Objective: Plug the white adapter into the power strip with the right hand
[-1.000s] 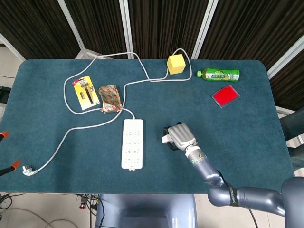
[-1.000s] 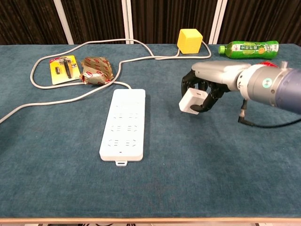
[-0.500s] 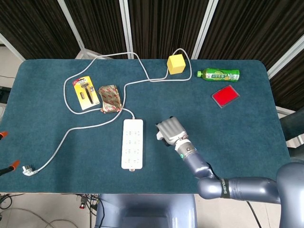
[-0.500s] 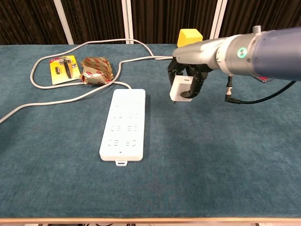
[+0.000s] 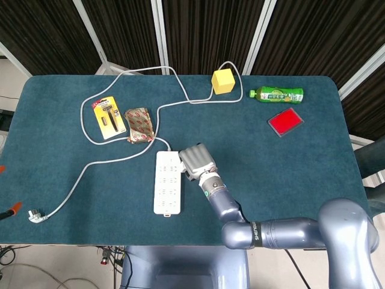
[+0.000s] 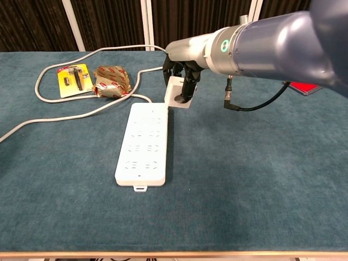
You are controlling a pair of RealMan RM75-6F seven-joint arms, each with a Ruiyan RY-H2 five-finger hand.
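My right hand [image 6: 182, 76] [image 5: 197, 161] grips the white adapter [image 6: 178, 95] from above and holds it in the air just over the right far edge of the white power strip [image 6: 143, 142] [image 5: 168, 181]. The strip lies flat on the blue table with its sockets facing up, its cable [image 6: 81, 113] running off to the left. In the head view the hand hides most of the adapter. My left hand's fingertips show at the left edge of the head view.
A yellow razor pack [image 5: 109, 117] and a foil snack packet [image 5: 139, 124] lie left of the strip's far end. At the back stand a yellow cube [image 5: 222, 81], a green bottle [image 5: 278, 94] and a red box [image 5: 285, 121]. The cable's plug [image 5: 36, 215] lies front left.
My right hand has carried the adapter leftward and upward, from the open cloth right of the strip to a spot over the strip's far right edge.
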